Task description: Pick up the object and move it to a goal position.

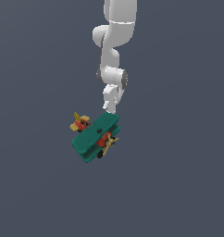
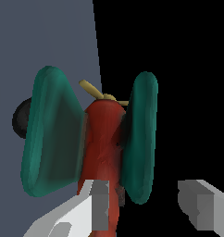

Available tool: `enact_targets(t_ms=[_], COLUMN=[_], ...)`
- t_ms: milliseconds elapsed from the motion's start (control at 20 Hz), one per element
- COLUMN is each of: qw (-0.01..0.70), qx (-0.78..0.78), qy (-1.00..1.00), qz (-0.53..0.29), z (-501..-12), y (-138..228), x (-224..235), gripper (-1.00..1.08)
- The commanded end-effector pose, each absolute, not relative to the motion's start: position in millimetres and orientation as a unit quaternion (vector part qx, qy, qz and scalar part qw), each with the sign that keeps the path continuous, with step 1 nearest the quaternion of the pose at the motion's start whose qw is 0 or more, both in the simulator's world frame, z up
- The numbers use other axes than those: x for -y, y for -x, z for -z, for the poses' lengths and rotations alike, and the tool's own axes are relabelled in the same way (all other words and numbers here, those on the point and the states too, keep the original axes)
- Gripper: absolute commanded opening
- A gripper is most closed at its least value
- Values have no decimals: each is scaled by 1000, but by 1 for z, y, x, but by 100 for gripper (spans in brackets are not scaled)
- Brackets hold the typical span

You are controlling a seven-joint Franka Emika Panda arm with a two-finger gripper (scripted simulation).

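The object [image 1: 96,137] is a toy biplane with two teal wings, a red body and yellow end parts. It lies just below the white hand in the exterior view. My gripper [image 1: 109,111] meets the far end of the upper wing, and its fingertips are hidden there. In the wrist view the object [image 2: 102,139] fills the middle, with a black wheel on its far side. My gripper [image 2: 144,192] stands open. One finger [image 2: 99,203] overlaps the red body and the other [image 2: 199,203] stands clear of the near wing. That wing's tip lies between them.
A plain dark grey floor [image 1: 35,194] surrounds the arm. In the wrist view the floor [image 2: 40,37] fills one side and the other side is black. The white arm [image 1: 115,51] comes down from the top of the exterior view.
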State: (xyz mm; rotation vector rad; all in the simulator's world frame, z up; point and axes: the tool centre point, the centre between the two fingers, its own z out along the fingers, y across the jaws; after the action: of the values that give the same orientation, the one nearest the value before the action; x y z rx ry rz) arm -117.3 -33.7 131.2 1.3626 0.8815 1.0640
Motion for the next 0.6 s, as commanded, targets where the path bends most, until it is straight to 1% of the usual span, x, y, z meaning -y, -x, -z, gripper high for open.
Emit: enact_targets(t_ms=[0,200,550], qw=[565,565,565], qx=[-375,-375,-376], qy=[-579,-579,-578], qz=[-452,-453,-453], z=[-131,-132,-133], y=[117,110,87], x=[34,36,44], gripper=[28,28,28])
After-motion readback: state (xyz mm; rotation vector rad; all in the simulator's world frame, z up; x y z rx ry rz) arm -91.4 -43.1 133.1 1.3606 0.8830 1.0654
